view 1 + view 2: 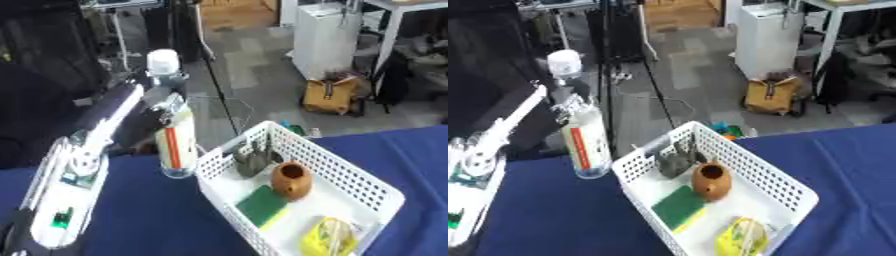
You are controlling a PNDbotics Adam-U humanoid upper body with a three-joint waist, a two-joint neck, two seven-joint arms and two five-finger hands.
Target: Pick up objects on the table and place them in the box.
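1. The left hand (162,102) is curled round the upper part of a clear bottle (175,140) with a white cap, lifted upright above the blue bench (149,215).
2. The bottle hangs at about nine o'clock of the white box (367,185), just beside its rim.
3. Already inside: a brown pot (291,180), a green sponge (261,205), a yellow packet (328,237) and a dark grey thing (252,160).
4. Judging by this, only the bottle is left to drop in.
5. The right hand is out of sight.
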